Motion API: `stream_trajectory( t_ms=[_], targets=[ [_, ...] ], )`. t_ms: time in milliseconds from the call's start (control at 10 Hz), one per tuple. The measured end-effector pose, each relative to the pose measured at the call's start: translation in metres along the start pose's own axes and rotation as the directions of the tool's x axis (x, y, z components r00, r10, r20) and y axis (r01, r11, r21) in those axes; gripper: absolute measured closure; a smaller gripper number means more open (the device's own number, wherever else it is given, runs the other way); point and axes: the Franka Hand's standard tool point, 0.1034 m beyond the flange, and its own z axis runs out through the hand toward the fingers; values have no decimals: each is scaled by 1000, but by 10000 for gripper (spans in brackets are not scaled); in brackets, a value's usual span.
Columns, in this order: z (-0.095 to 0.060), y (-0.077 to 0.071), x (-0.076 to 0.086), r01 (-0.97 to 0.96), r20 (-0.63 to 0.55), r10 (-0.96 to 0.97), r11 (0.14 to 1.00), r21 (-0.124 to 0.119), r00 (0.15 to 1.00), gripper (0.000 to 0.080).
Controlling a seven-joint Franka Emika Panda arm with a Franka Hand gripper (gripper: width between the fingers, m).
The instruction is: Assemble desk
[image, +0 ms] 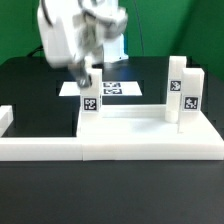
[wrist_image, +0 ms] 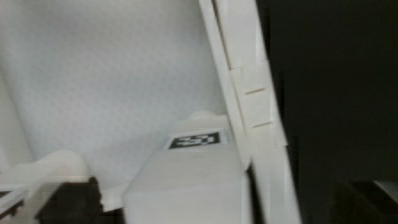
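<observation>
End effector [image: 88, 74] was down on the top of a leg [image: 89, 98]. The fingers looked wide open, though the blur made it hard to be sure. That leg stood upright at the corner of the desk top [image: 150, 135] on the exterior view's left. The wrist view was mostly white plastic plus one tag [wrist_image: 196, 140], so it was no help on the grip.

My take on the step: keep the leg dead vertical over its hole, press lightly and turn in small bites, since a tilted start would probably jam.

Two other legs [image: 184, 95] were standing at the far right, with the marker board [image: 112, 88] behind.
</observation>
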Motion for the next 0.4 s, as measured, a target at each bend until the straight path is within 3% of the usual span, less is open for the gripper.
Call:
stream_trajectory(
  t_ms=[100,400],
  targets=[
    [-18,-4,-3,10,13,-10,1000,22,1000,151],
    [-18,-6,-2,10,11,-10,1000,26,1000,150]
  ],
)
